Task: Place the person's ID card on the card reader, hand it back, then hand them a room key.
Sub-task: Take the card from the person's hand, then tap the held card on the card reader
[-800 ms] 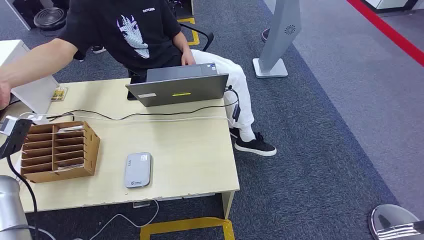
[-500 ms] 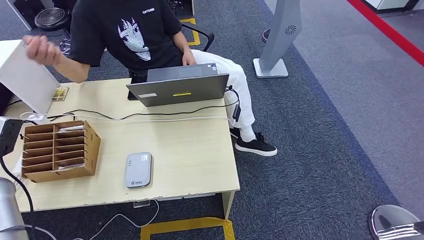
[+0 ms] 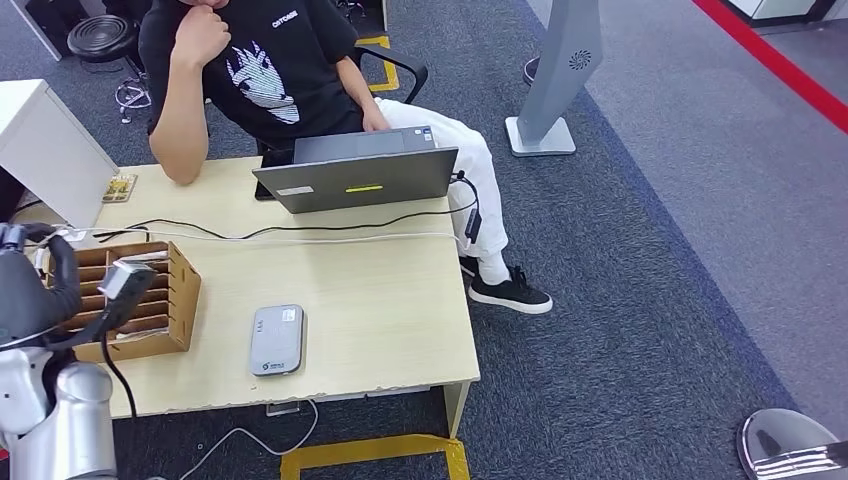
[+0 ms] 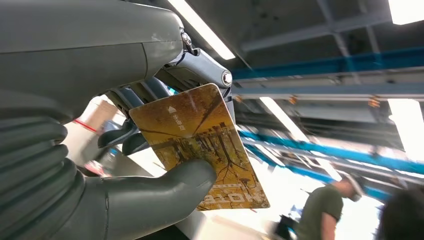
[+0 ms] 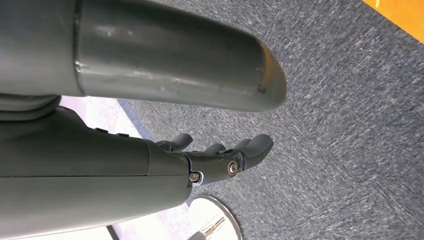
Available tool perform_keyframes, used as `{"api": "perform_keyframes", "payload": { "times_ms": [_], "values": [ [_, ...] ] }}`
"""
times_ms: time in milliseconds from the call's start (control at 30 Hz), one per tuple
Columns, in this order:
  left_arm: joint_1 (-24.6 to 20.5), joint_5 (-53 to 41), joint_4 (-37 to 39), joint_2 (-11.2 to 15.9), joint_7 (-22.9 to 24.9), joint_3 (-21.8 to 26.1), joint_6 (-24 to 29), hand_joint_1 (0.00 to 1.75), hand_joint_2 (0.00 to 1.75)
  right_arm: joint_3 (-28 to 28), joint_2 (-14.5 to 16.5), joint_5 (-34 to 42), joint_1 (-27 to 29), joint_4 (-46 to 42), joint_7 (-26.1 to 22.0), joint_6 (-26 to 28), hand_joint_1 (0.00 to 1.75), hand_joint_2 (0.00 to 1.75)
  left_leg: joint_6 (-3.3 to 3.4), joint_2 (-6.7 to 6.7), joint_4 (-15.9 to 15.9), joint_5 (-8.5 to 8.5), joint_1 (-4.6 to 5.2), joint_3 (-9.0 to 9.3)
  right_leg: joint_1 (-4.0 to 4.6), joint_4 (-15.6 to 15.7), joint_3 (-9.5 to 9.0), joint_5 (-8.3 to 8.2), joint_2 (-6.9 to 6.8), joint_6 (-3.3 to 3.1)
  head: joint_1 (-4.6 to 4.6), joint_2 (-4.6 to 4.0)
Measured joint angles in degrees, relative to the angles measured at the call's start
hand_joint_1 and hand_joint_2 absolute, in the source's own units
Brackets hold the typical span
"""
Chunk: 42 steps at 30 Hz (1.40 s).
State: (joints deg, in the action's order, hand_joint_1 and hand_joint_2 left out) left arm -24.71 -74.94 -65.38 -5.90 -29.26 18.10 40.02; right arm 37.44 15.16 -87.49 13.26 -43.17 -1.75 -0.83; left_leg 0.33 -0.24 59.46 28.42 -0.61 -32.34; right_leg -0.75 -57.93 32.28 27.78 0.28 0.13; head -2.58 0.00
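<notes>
Grey carpet lies all around the pale tabletop (image 3: 380, 300). Just now the left hand (image 3: 40, 285) was off past the left edge, and the person (image 3: 270, 70) was reaching out that way. Now the hand has come in over the left end of the tabletop, above the box (image 3: 150, 300) of slots. It is pinching the card (image 4: 200, 145), with the thumb pressed on the yellow face and dark fingers (image 4: 125, 137) behind it. The person has pulled the arm back and leans an elbow on the far edge, beside the laptop (image 3: 360, 175). So the card is handed over, I think. The reader (image 3: 276, 340) sits near the front edge, right of the box, with nothing on it. The card should go there next. The right hand (image 5: 220, 155) hangs over the carpet, holding nothing, fingers loose.
</notes>
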Motion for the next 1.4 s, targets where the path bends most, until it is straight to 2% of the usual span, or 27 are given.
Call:
{"api": "perform_keyframes", "payload": {
  "times_ms": [100, 267, 500, 733, 1100, 1400],
  "values": [
    [4.1, 0.28, -3.7, -1.56, 0.85, -7.24, 0.03, 1.75, 1.75, -0.04, 0.14, -0.21, -0.26, 0.04, -0.4, 2.08, 0.0, 0.0, 0.02, 0.0, 0.01, 0.01, 0.0, -0.03, 0.0, 0.01, 0.02, 0.0, 0.0, 0.0, 0.0, 0.0],
    [8.07, 1.88, -8.47, -2.98, 2.99, -15.62, 0.05, 1.75, 1.75, -0.09, 0.1, -0.14, -1.89, 0.66, -0.52, 3.96, 0.0, 0.0, 0.02, 0.03, 0.01, 0.02, -0.02, -0.01, 0.0, 0.01, 0.03, 0.0, 0.02, 0.0, 0.01, 0.0],
    [12.02, 6.03, -11.09, -2.96, 6.01, -22.1, 0.04, 1.75, 1.75, -0.1, 0.09, 0.42, -2.45, 1.7, -0.02, 4.98, 0.0, 0.0, 0.01, 0.01, -0.01, 0.01, -0.05, -0.01, 0.02, -0.01, 0.03, 0.0, 0.01, 0.0, 0.01, 0.0],
    [13.53, 13.72, -9.07, -2.04, 8.6, -23.27, 0.04, 1.75, 1.75, -0.11, 0.09, 0.66, -2.29, 1.63, -0.01, 3.79, 0.0, 0.0, 0.01, 0.01, -0.02, 0.01, -0.04, -0.03, 0.03, -0.01, 0.03, 0.0, 0.01, 0.0, 0.01, 0.0],
    [13.7, 11.64, -0.56, -0.81, 5.54, -20.52, 0.04, 1.75, 1.75, -0.2, 0.07, 1.03, -2.16, 1.49, -0.56, 3.11, 0.0, 0.0, 0.02, 0.01, -0.02, 0.01, -0.03, -0.03, 0.02, -0.01, 0.03, 0.0, 0.01, 0.0, 0.01, 0.01],
    [12.92, 11.61, 2.18, -1.17, 3.6, -19.89, 0.04, 1.75, 1.75, -0.92, -0.15, 1.55, -2.14, 1.49, -0.91, 2.88, 0.0, 0.0, 0.01, 0.01, -0.01, 0.01, -0.03, -0.03, 0.02, -0.01, 0.05, 0.0, 0.01, 0.0, 0.01, 0.0]
  ]
}}
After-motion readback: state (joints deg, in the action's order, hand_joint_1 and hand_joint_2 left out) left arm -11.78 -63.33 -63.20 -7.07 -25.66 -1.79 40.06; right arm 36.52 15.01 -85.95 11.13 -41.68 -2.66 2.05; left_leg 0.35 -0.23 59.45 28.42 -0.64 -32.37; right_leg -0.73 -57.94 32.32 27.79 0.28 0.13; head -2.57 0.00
